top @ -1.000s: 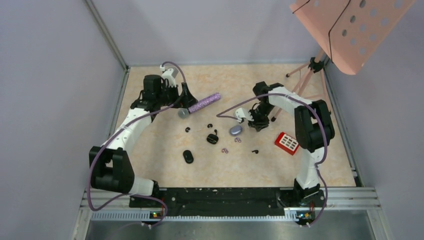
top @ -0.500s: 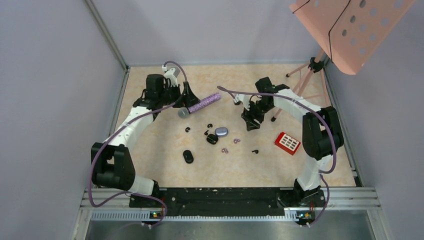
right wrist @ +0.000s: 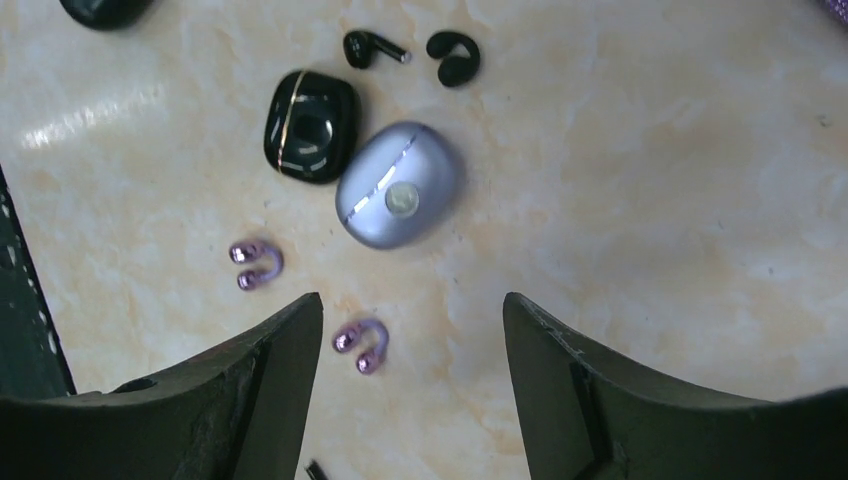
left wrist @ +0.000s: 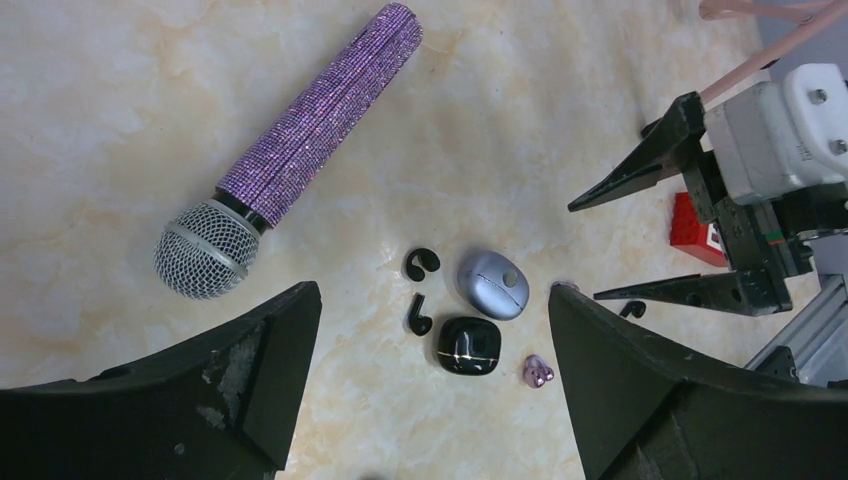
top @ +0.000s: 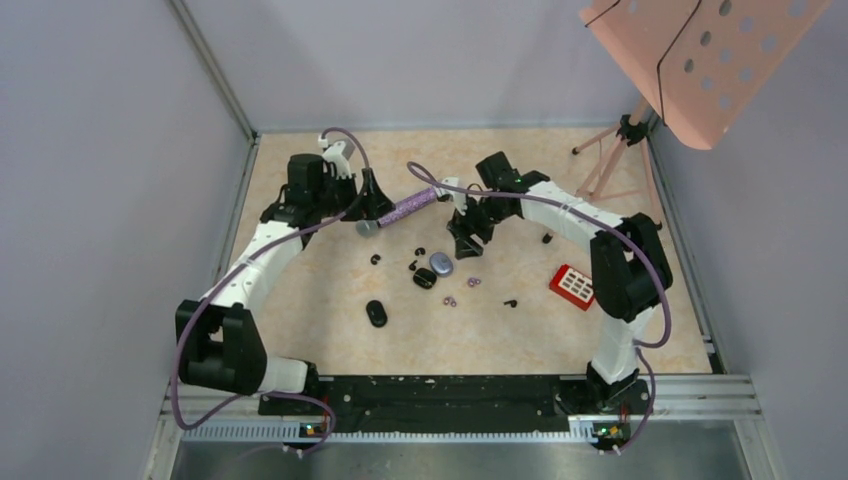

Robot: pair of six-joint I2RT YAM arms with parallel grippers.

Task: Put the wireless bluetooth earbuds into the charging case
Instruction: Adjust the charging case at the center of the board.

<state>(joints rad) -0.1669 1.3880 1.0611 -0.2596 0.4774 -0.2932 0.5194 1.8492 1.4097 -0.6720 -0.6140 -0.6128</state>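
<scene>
A lilac charging case lies against a glossy black case on its near-left side. Two black earbuds lie just left of both cases, and two lilac-pink earbuds lie to their near right. The right gripper hangs empty with its jaws apart.

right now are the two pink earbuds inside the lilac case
No, both pink earbuds lie loose outside the shut lilac case.

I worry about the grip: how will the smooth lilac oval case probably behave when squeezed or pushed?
The glossy lilac oval charging case looks rounded and shiny, so it may slip from a squeeze. It lies flat on the beige marbled table, so it should slide, not tip. Its hard shell looks rigid.
</scene>
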